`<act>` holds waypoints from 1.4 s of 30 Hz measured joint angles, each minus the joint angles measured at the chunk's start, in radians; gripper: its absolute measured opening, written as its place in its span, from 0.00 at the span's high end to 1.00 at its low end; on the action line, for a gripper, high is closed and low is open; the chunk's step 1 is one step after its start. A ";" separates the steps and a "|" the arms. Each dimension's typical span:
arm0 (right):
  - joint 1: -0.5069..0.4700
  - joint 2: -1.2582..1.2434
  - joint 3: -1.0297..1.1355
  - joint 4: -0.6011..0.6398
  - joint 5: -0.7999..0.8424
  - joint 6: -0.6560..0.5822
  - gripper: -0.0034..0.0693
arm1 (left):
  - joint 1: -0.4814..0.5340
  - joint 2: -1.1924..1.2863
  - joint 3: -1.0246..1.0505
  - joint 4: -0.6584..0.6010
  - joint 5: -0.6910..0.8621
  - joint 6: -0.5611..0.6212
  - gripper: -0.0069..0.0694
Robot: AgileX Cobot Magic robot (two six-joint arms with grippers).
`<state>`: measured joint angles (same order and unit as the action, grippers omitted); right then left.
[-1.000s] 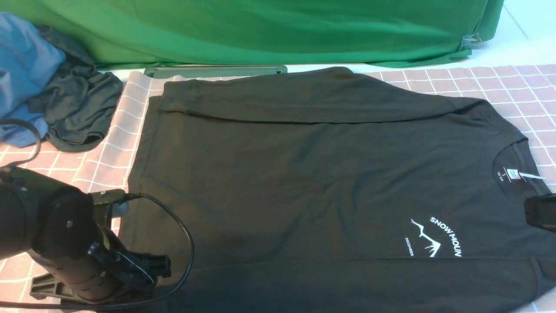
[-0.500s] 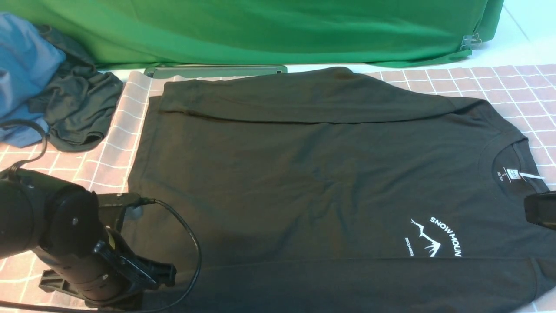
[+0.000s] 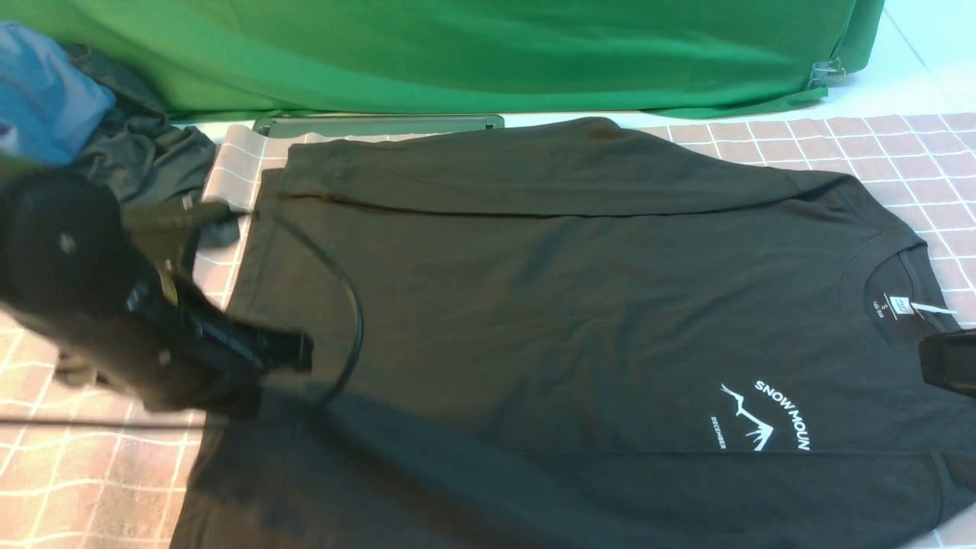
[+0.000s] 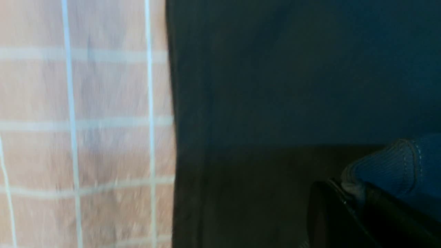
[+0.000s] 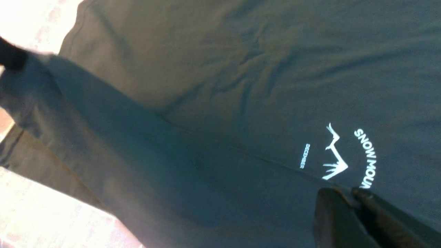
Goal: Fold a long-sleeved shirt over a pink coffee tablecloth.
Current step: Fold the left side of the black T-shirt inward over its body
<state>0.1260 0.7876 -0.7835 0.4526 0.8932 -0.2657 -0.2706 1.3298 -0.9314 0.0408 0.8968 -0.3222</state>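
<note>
The long-sleeved shirt (image 3: 534, 305), black with a white mountain print, lies flat on the pink coffee tablecloth (image 3: 915, 152), its collar to the right. The far sleeve is folded across the body. My left gripper (image 3: 297, 354) is shut on the ribbed cuff (image 4: 386, 168) of the near sleeve and holds it up off the cloth at the hem end; its jaws (image 4: 351, 189) pinch the cuff's edge. My right gripper (image 3: 945, 370) shows only partly at the right edge. In the right wrist view the right gripper (image 5: 344, 191) has its fingers together in the air, well above the shirt (image 5: 241, 69).
A blue garment (image 3: 38, 84) and a dark crumpled one (image 3: 145, 168) are heaped at the back left. Green backdrop fabric (image 3: 457, 53) hangs behind, with a flat grey-green bar (image 3: 377, 123) at its foot. The left arm's cable (image 3: 351, 320) loops over the shirt.
My left gripper shut on the near sleeve's cuff, then rose and swung away from the front edge, drawing the sleeve up off the cloth. The right gripper stayed put.
</note>
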 joint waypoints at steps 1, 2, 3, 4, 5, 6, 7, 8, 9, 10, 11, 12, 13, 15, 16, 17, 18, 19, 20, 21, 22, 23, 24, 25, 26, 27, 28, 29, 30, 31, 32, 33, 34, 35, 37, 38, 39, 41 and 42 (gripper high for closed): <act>0.000 0.000 0.000 0.000 -0.002 0.000 0.83 | 0.000 0.001 -0.024 0.007 0.002 0.000 0.85; 0.000 0.000 0.000 0.000 -0.005 0.000 0.83 | 0.000 0.003 -0.042 0.014 0.006 0.000 0.85; 0.000 0.000 0.000 0.000 -0.006 0.000 0.82 | 0.000 0.007 -0.064 0.024 0.009 0.000 0.85; 0.000 0.000 0.000 0.000 -0.007 0.000 0.82 | 0.000 0.008 -0.068 0.027 0.009 0.000 0.85; 0.000 0.000 0.000 0.000 -0.008 0.000 0.82 | 0.000 0.016 -0.101 0.049 0.010 0.000 0.85; 0.000 0.000 0.000 0.000 -0.012 0.000 0.81 | 0.000 0.023 -0.120 0.064 0.010 -0.001 0.85; 0.000 0.000 0.000 0.000 -0.016 0.000 0.81 | 0.000 0.030 -0.138 0.078 0.008 -0.005 0.85; 0.000 0.000 0.000 0.000 -0.018 0.000 0.81 | 0.000 0.039 -0.156 0.090 0.004 -0.009 0.85; 0.000 0.000 0.000 0.000 -0.021 0.000 0.81 | 0.000 0.047 -0.170 0.102 -0.002 -0.010 0.85; 0.000 0.000 0.000 0.000 -0.023 0.000 0.80 | 0.000 0.056 -0.183 0.109 -0.006 -0.011 0.85; 0.000 0.000 0.000 0.000 -0.024 0.000 0.80 | 0.000 0.074 -0.204 0.117 -0.014 -0.011 0.85; 0.000 0.000 0.000 0.000 -0.024 0.000 0.80 | 0.000 0.085 -0.214 0.123 -0.021 -0.011 0.85; 0.000 0.000 0.000 0.000 -0.024 0.000 0.80 | 0.000 0.087 -0.217 0.123 -0.021 -0.011 0.85; 0.000 0.000 0.000 0.000 -0.024 0.000 0.80 | 0.000 0.122 -0.243 0.137 -0.048 -0.011 0.85; 0.000 0.000 0.000 0.001 -0.024 0.000 0.80 | 0.000 0.135 -0.250 0.143 -0.058 -0.012 0.85; 0.000 0.000 0.000 0.001 -0.024 0.000 0.80 | 0.000 0.147 -0.254 0.155 -0.075 -0.012 0.85; 0.000 0.000 0.000 0.001 -0.024 0.000 0.79 | 0.000 0.160 -0.259 0.164 -0.083 -0.012 0.85; 0.000 0.000 0.000 0.001 -0.024 0.000 0.79 | 0.000 0.171 -0.259 0.178 -0.095 -0.012 0.85; 0.000 0.000 0.000 0.001 -0.024 0.000 0.79 | 0.000 0.174 -0.259 0.186 -0.099 -0.012 0.85; 0.000 0.000 0.000 0.001 -0.024 0.000 0.79 | 0.000 0.188 -0.259 0.209 -0.106 -0.012 0.85; 0.000 0.000 0.000 0.001 -0.024 0.000 0.78 | 0.000 0.205 -0.260 0.237 -0.118 -0.012 0.85; 0.000 0.000 0.000 0.001 -0.024 0.000 0.78 | 0.000 0.207 -0.260 0.237 -0.118 -0.012 0.85; 0.000 0.000 0.000 0.001 -0.024 0.000 0.78 | 0.000 0.224 -0.262 0.267 -0.133 -0.012 0.85; 0.000 0.000 0.000 0.001 -0.024 0.000 0.78 | 0.000 0.235 -0.263 0.283 -0.147 -0.012 0.85; 0.000 0.000 0.000 0.001 -0.024 0.000 0.78 | 0.000 0.244 -0.264 0.293 -0.166 -0.012 0.85; 0.000 0.000 0.000 0.001 -0.024 0.000 0.78 | 0.000 0.255 -0.265 0.306 -0.187 -0.012 0.85; 0.000 0.000 0.000 0.001 -0.024 0.000 0.78 | 0.000 0.270 -0.267 0.322 -0.209 -0.012 0.85; 0.000 0.000 0.000 0.001 -0.024 0.000 0.78 | 0.000 0.272 -0.269 0.326 -0.217 -0.012 0.85; 0.000 0.000 0.000 0.001 -0.024 0.000 0.78 | 0.000 0.284 -0.268 0.338 -0.238 -0.013 0.85; 0.000 0.000 0.000 0.001 -0.024 0.000 0.78 | 0.000 0.296 -0.269 0.353 -0.259 -0.019 0.85; 0.000 0.000 0.000 0.001 -0.024 0.000 0.78 | 0.000 0.302 -0.269 0.358 -0.268 -0.023 0.85; 0.000 0.000 0.000 0.001 -0.024 0.000 0.78 | 0.002 0.311 -0.269 0.365 -0.280 -0.027 0.85; 0.000 0.000 0.000 0.001 -0.024 0.000 0.77 | 0.005 0.322 -0.269 0.370 -0.295 -0.032 0.85; 0.000 0.000 0.000 0.001 -0.024 0.000 0.77 | 0.009 0.329 -0.269 0.371 -0.302 -0.033 0.85; 0.000 0.000 0.000 0.001 -0.023 0.000 0.77 | 0.025 0.346 -0.269 0.371 -0.326 -0.037 0.85; 0.000 0.000 0.000 0.001 -0.023 0.000 0.77 | 0.033 0.353 -0.269 0.372 -0.335 -0.041 0.85; 0.000 0.000 0.000 0.001 -0.023 0.000 0.76 | 0.042 0.359 -0.269 0.372 -0.350 -0.043 0.85; 0.000 0.000 0.000 0.001 -0.022 0.000 0.76 | 0.060 0.366 -0.269 0.375 -0.375 -0.045 0.85; 0.000 0.000 0.000 0.001 -0.022 0.000 0.76 | 0.063 0.366 -0.269 0.375 -0.380 -0.047 0.85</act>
<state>0.1260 0.7876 -0.7835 0.4534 0.8707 -0.2657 -0.2077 1.6956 -1.2001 0.4153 0.5166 -0.3688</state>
